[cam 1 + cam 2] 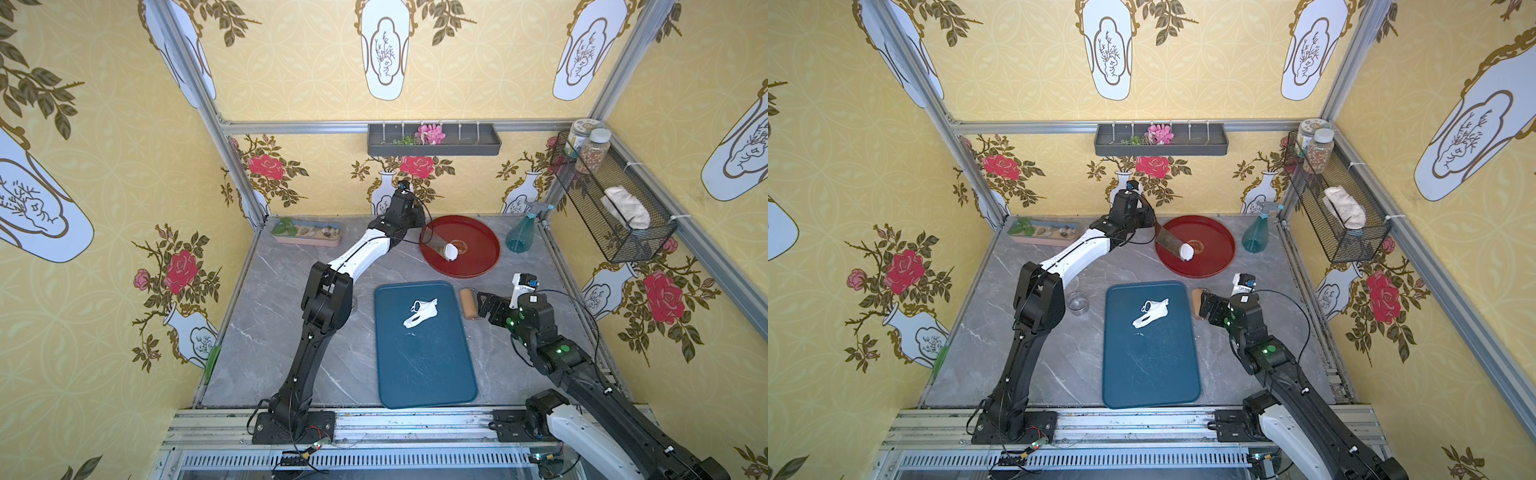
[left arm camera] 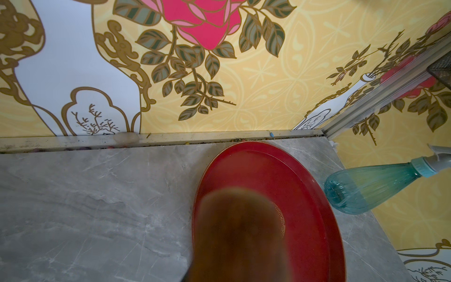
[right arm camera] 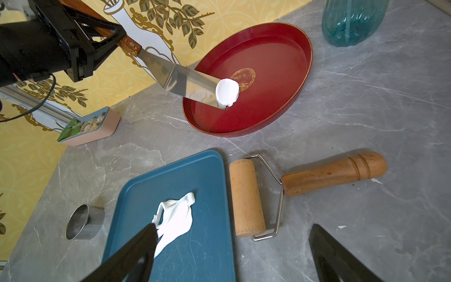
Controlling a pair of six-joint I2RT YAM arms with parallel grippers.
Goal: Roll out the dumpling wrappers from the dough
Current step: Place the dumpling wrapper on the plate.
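Reaching over the tray, the left gripper is clamping a spatula carrying a wrapper. The right gripper is hovering, spread wide.

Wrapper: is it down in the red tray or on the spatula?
On the spatula: the wrapper sits at the blade's tip, overhanging its edge, over the red tray.

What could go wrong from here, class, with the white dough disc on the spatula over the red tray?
1. The dumpling wrapper overhangs the tip of the spatula, so it may slip off early and fold.
2. It may stick to the blade and tear when tipped into the red tray.
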